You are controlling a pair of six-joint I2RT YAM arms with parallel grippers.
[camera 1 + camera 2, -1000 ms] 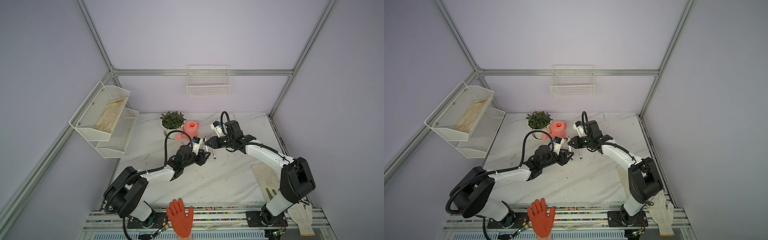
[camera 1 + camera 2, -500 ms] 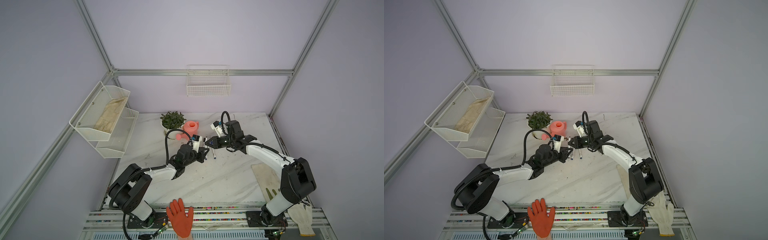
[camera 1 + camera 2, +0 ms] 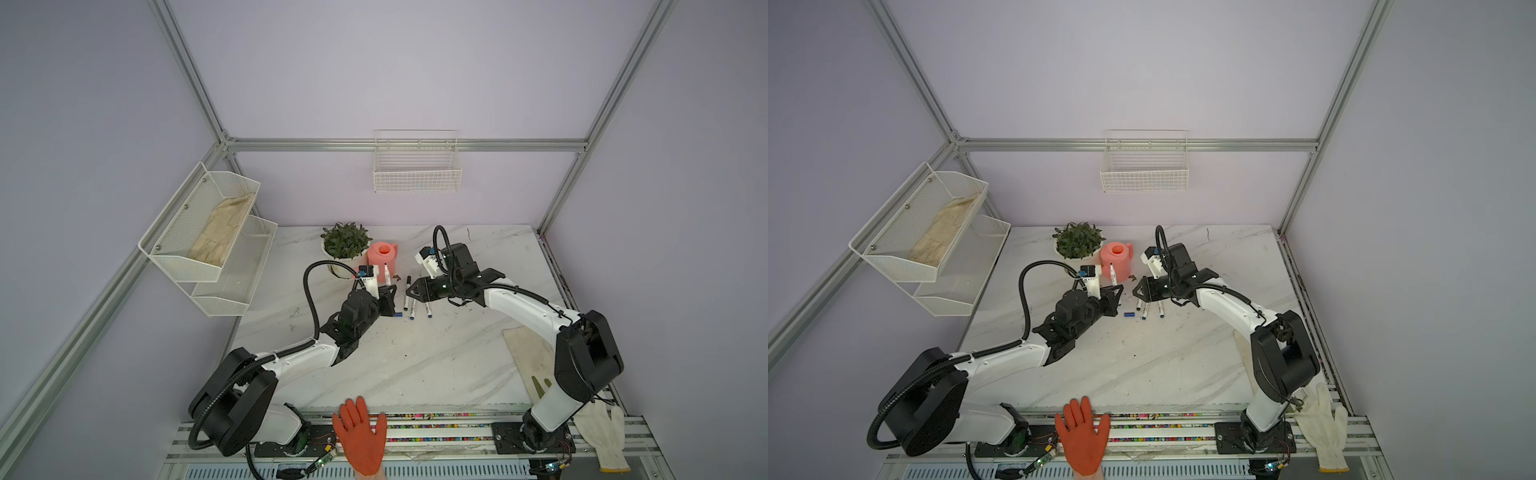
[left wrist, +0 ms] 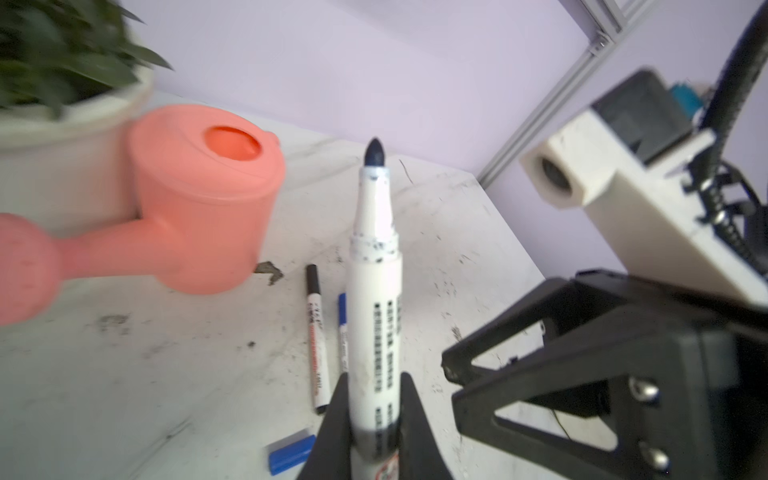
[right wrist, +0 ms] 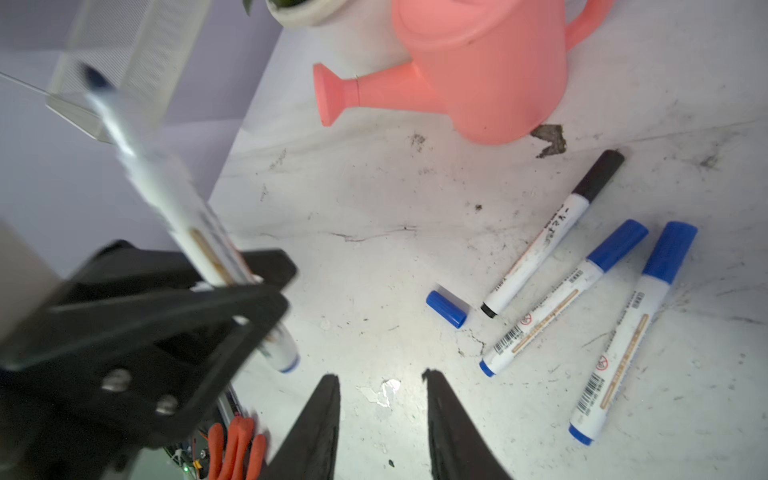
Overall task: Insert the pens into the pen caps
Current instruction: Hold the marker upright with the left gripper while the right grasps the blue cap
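1. Left gripper (image 4: 373,382) clamps the uncapped pen (image 4: 374,291), tip raised.
2. Right gripper (image 5: 379,376), parted and empty, should pinch the loose blue cap (image 5: 446,309) squarely; it lies just left of three capped pens (image 5: 544,320).

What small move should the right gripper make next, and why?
Probably lower the right gripper onto the loose blue cap and close on it: its jaws stand open and empty, the left gripper holds the uncapped pen, and only this cap lies free.
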